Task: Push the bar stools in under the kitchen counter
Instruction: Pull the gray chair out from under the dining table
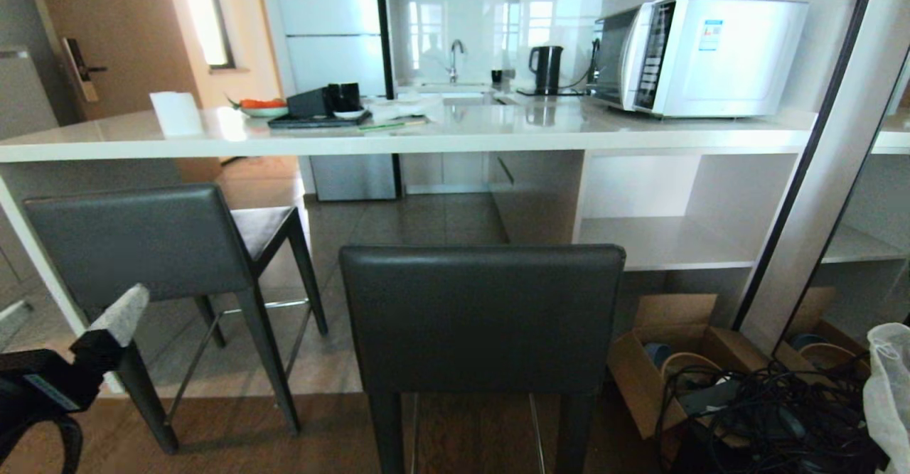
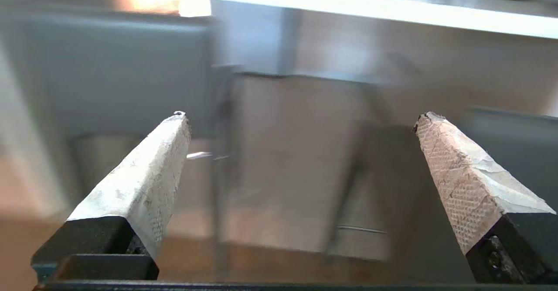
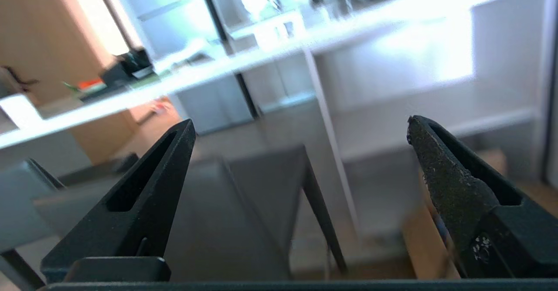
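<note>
Two bar stools stand before the white kitchen counter (image 1: 455,136). The left stool (image 1: 135,243) is turned at an angle, its seat (image 1: 263,225) partly under the slab. The nearer stool (image 1: 483,318) stands in the middle with its dark backrest towards me, clear of the counter. My left gripper (image 2: 303,116) is open and empty, facing blurred stool legs (image 2: 218,151). One of its padded fingers (image 1: 121,314) shows low on the left, in front of the left stool. My right gripper (image 3: 301,122) is open and empty too, facing a stool (image 3: 244,186). It is outside the head view.
On the counter sit a microwave (image 1: 700,55), a kettle (image 1: 546,69), a black tray with cups (image 1: 320,111) and a white napkin holder (image 1: 176,113). On the floor at the right lie a cardboard box (image 1: 682,374), tangled cables (image 1: 775,417) and a white bag (image 1: 889,389). A dark-framed mirror panel (image 1: 817,161) stands at the right.
</note>
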`<state>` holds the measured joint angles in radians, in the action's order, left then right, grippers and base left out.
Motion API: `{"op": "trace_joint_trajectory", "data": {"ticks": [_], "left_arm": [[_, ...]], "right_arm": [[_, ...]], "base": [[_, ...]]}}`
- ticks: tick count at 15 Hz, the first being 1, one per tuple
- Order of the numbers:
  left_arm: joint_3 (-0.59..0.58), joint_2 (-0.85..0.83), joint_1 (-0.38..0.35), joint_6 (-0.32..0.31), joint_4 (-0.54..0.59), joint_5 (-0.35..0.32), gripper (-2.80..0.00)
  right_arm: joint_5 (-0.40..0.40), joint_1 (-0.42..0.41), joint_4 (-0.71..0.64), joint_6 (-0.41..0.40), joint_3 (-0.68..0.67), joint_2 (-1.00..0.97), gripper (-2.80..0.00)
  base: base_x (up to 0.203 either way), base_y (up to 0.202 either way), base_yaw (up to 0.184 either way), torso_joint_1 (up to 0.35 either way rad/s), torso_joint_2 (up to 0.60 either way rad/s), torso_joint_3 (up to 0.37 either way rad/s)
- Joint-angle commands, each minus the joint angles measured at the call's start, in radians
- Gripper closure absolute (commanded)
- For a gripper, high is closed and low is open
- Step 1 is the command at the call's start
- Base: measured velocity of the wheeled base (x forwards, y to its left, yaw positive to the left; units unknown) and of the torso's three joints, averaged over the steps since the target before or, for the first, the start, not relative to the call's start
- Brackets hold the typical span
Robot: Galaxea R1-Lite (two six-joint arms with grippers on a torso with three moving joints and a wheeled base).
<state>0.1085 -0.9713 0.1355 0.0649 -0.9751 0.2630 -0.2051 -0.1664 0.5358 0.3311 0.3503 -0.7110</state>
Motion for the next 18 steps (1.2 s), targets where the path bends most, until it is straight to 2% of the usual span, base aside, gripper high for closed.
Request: {"op": "trace_joint_trajectory", "data": {"ticks": [1,2,4,6,8,9,10,11,12,13,14,16,18], "left_arm": [[0.031,0.171,-0.051,-0.015,0.113,0.014,-2.8],[0.036,0.216,-0.067,-0.035,0.133,0.008,-2.8],[0.042,0.298,-0.081,-0.062,0.16,-0.047,-2.8],[0.048,0.379,-0.083,-0.067,0.235,-0.069,-2.8],[0.079,0.514,-0.08,-0.067,0.387,-0.084,-2.8],[0.108,0.594,-0.079,-0.066,0.506,-0.106,-2.8],[0.145,0.661,-0.081,-0.063,0.658,-0.134,-2.8],[0.176,0.716,-0.096,-0.059,0.759,-0.168,-2.8],[0.197,0.755,-0.13,-0.056,0.812,-0.213,-2.8],[0.225,0.769,-0.162,-0.059,0.853,-0.26,-2.8],[0.236,0.773,-0.162,-0.062,0.865,-0.287,-2.8],[0.146,0.801,-0.157,-0.077,0.864,-0.311,-2.8],[0.035,0.901,-0.147,-0.116,0.875,-0.322,-2.8]], "right_arm": [[0.0,0.002,-0.101,0.001,0.014,0.142,-2.8],[-0.028,0.009,-0.107,0.001,0.017,0.18,-2.8],[-0.185,0.03,-0.169,0.017,0.046,0.274,-2.8],[-0.264,0.04,-0.365,0.027,0.123,0.35,-2.8],[-0.365,0.072,-0.49,0.034,0.205,0.422,-2.8],[-0.391,0.083,-0.524,0.038,0.248,0.426,-2.8],[-0.4,0.102,-0.539,0.039,0.281,0.419,-2.8],[-0.405,0.125,-0.548,0.038,0.307,0.416,-2.8],[-0.412,0.142,-0.57,0.032,0.322,0.416,-2.8],[-0.417,0.149,-0.6,0.026,0.337,0.416,-2.8],[-0.423,0.151,-0.619,0.025,0.341,0.426,-2.8],[-0.424,0.15,-0.651,-0.002,0.311,0.478,-2.8],[-0.388,0.153,-0.734,-0.102,0.234,0.587,-2.8]], "base": [[0.0,0.0,0.0,0.0,0.0,0.0],[0.0,0.0,0.0,0.0,0.0,0.0],[0.0,0.0,0.0,0.0,0.0,0.0],[0.0,0.0,0.0,0.0,0.0,0.0],[0.0,0.0,0.0,0.0,0.0,0.0],[0.0,0.0,0.0,0.0,0.0,0.0],[0.0,0.0,0.0,0.0,0.0,0.0],[0.0,0.0,0.0,0.0,0.0,0.0],[0.0,0.0,0.0,0.0,0.0,0.0],[0.0,0.0,0.0,0.0,0.0,0.0],[0.0,0.0,0.0,0.0,0.0,0.0],[0.0,0.0,0.0,0.0,0.0,0.0],[0.0,0.0,0.0,0.0,0.0,0.0]]}}
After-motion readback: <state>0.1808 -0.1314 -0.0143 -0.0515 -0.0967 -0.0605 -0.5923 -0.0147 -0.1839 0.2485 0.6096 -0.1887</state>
